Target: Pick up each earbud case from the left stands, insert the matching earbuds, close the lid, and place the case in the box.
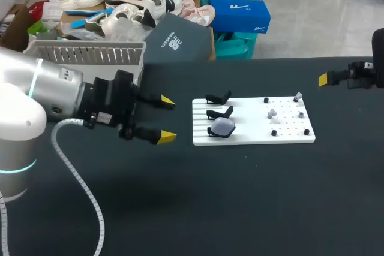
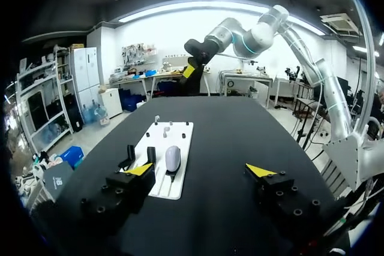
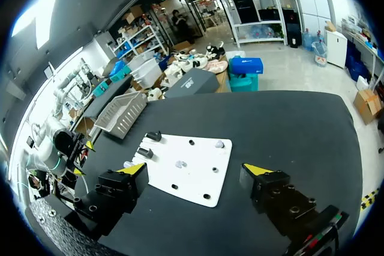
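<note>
A white board [image 1: 252, 131] lies mid-table with three black stands along its left side. The two farther stands [image 1: 217, 98] are bare; the nearest one holds a grey-white earbud case [image 1: 223, 127], lid closed. Small pale earbuds [image 1: 298, 96] sit on pegs on the board's right half. My left gripper [image 1: 166, 119] is open, a short way left of the stands, with nothing between its fingers. In the left wrist view the case [image 2: 173, 157] stands ahead of the open gripper [image 2: 199, 171], nearer one finger. My right gripper [image 1: 327, 79] hangs far right of the board, and is open and empty [image 3: 195, 169].
A white slatted basket [image 1: 90, 53] stands at the table's back left, with a dark grey box [image 1: 177, 40] beside it. In the right wrist view the board [image 3: 192, 175] lies ahead, with the basket [image 3: 123, 112] beyond it. Bare black tabletop surrounds the board.
</note>
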Controlling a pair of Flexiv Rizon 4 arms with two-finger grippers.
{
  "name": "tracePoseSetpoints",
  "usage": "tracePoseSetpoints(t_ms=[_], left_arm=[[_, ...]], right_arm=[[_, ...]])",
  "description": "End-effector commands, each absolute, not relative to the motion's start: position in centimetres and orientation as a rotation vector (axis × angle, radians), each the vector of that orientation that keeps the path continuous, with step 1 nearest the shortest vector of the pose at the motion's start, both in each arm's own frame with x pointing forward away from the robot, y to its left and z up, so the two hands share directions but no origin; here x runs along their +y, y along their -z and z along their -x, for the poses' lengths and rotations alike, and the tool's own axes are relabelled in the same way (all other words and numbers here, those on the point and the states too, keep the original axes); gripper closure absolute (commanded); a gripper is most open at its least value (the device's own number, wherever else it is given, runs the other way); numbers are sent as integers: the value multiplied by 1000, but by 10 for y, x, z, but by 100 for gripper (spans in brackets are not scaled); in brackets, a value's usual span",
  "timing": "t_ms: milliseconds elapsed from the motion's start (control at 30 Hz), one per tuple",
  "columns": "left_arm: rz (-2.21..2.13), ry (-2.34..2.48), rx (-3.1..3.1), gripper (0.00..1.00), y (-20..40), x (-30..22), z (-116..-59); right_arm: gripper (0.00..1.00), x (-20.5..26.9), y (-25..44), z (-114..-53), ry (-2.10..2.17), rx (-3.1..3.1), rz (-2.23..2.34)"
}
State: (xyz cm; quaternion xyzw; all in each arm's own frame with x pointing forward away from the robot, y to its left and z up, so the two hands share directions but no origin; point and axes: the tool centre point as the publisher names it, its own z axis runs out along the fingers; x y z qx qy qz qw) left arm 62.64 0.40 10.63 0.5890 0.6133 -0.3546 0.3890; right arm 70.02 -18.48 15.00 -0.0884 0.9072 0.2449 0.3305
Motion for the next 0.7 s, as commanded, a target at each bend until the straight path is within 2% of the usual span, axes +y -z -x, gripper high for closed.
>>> tracePoseSetpoints(t_ms=[33, 700], left_arm=[[-1495, 900, 1555, 0, -95, -12, -632], [-1566, 956, 1542, 0, -74, -58, -654]], right_arm=[[0, -185, -150, -700, -640, 2372, 232], [0, -185, -150, -700, -640, 2372, 232]])
